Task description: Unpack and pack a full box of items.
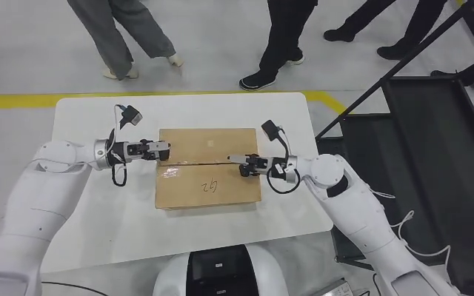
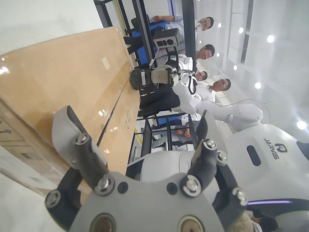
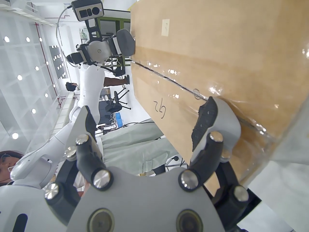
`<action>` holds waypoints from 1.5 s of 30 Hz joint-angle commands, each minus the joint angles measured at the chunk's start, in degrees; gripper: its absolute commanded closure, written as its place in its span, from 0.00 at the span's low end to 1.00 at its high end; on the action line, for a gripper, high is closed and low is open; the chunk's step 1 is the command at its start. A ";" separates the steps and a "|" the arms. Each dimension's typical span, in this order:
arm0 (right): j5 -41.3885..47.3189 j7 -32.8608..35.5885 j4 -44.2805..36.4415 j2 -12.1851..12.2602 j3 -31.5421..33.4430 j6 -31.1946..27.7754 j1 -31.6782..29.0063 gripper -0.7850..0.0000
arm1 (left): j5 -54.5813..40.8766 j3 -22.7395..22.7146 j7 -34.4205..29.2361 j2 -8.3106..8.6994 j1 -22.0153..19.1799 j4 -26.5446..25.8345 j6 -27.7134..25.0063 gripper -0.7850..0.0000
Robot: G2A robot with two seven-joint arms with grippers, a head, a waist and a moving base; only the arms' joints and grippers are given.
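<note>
End effectors [image 1: 167,151] [image 1: 238,164] spread at box [image 1: 207,144] seam [image 3: 166,77]; tape [image 3: 176,90] glossy.

One closed cardboard box [image 1: 207,152] sits on one white counter [image 1: 89,118], bearing one strip of clear tape [image 1: 174,170], one small pale label [image 1: 210,142] and one handwritten mark [image 1: 209,186], flanked by two arms, one left arm [image 1: 67,155] and one right arm [image 1: 333,174], each with one pair of jaws.

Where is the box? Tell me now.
Top view: the box sits closed in the middle of the table, between the left gripper and right gripper.
</note>
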 commanded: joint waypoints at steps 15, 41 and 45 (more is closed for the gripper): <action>-0.55 -1.06 -2.19 0.55 2.09 0.75 -2.30 0.00 | 0.30 -4.71 -2.67 1.82 4.64 -6.53 6.32 0.00; -0.32 -2.71 -3.33 0.64 2.70 0.21 -3.32 0.00 | 6.14 -5.07 -0.94 2.16 6.61 -9.38 11.09 0.00; -0.32 -2.71 -3.33 0.64 2.70 0.21 -3.32 0.00 | 6.14 -5.07 -0.94 2.16 6.61 -9.38 11.09 0.00</action>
